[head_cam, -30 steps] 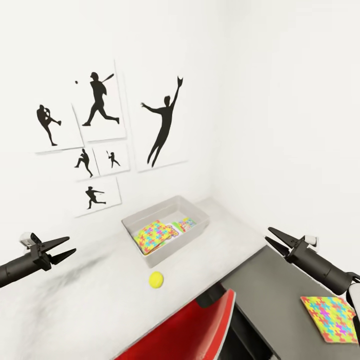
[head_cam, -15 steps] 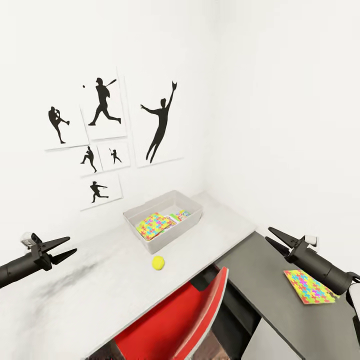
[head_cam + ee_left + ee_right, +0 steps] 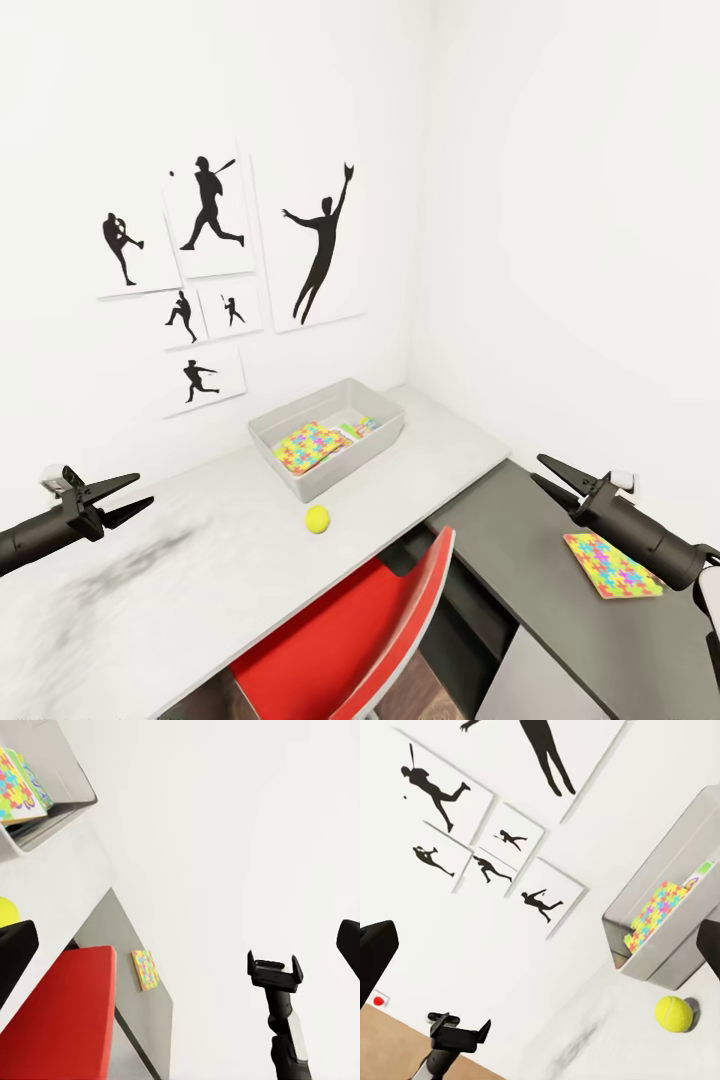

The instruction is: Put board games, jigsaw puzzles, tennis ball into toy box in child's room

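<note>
Toy box (image 3: 300, 478), light grey, open-topped, stands on the pale bench (image 3: 200, 570) near the wall corner, its long axis running diagonally from the near left toward the far right corner. Inside it lies a jigsaw puzzle (image 3: 308, 445), flat and slightly tilted, with a smaller printed box (image 3: 360, 429) just beside it toward the far end. Tennis ball (image 3: 317, 518), yellow-green, rests on the bench just in front of the toy box's near wall, apart from it. A second jigsaw puzzle (image 3: 610, 565) lies flat on the dark grey cabinet top (image 3: 520, 570) at the right, well apart from the toy box, one corner pointing toward the viewer. Left gripper (image 3: 122, 497) hovers over the bench's left part, fingers apart, holding nothing. Right gripper (image 3: 548, 477) hovers above the cabinet top, near the second puzzle, fingers apart, holding nothing. A red chair (image 3: 350, 640) is tucked beneath the bench edge. Black sports-silhouette pictures (image 3: 320, 245) hang on the white wall.
</note>
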Tool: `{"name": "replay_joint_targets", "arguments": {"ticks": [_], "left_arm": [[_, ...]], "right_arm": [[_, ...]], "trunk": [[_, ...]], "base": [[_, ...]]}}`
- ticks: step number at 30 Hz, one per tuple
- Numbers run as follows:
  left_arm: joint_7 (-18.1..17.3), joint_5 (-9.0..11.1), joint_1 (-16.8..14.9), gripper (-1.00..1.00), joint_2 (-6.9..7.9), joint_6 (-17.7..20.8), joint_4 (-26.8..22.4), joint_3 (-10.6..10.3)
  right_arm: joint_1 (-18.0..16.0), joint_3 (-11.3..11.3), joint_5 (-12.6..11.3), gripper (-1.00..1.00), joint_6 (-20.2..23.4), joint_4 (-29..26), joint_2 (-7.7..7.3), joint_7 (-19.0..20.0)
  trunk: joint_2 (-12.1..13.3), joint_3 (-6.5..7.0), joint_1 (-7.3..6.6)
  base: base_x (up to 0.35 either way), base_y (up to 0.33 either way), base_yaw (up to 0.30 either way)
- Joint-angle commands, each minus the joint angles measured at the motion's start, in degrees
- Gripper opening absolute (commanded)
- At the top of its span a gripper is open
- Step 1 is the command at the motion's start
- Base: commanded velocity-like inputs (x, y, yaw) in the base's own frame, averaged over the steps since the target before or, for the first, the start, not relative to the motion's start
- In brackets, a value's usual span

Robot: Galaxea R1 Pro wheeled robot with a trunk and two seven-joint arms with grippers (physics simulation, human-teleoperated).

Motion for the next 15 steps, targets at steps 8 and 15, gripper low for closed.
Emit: {"name": "replay_joint_targets", "arguments": {"ticks": [8, 15], "left_arm": [[-0.15, 0.18, -0.02, 1.0, 0.1, 0.44, 0.07, 0.03], [-0.12, 0.19, -0.04, 1.0, 0.1, 0.44, 0.08, 0.06]], "right_arm": [[-0.07, -0.08, 0.16, 1.0, 0.24, 0.02, 0.07, 0.25], [-0.07, -0.08, 0.22, 1.0, 0.2, 0.04, 0.08, 0.25]], "trunk": [[-0.13, -0.12, 0.04], [-0.13, -0.12, 0.04]], "base": [[-0.001, 0.015, -0.199], [0.0, 0.144, -0.275]]}}
